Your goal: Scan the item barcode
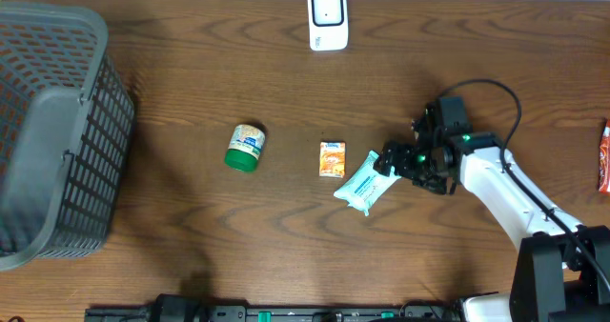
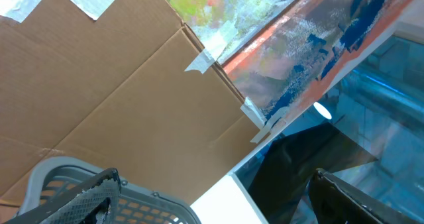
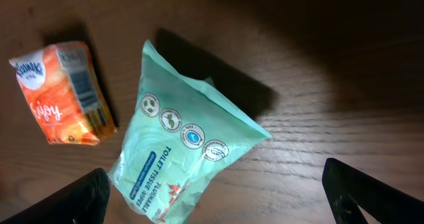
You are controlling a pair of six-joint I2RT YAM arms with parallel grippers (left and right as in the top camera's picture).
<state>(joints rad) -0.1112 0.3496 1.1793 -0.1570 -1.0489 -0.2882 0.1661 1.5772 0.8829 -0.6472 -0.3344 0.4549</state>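
**A:** Overhead?
**B:** The right gripper [image 1: 384, 162] is at the mint pack [image 1: 363, 187], which lies on the table [image 1: 191, 236] just beside the orange pack [image 1: 332, 159]. The scanner [image 1: 327, 18] is well apart.
**A:** Left wrist?
**B:** The left gripper [image 2: 215, 181] is spread wide and holds nothing, with a basket [image 2: 152, 204] behind it.
**A:** Right wrist?
**B:** Its jaws are wide, and the mint pack lies loose between them.

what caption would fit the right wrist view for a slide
Open right gripper over a mint-green plastic toilet tissue pack on the dark wooden table, an orange tissue packet beside it
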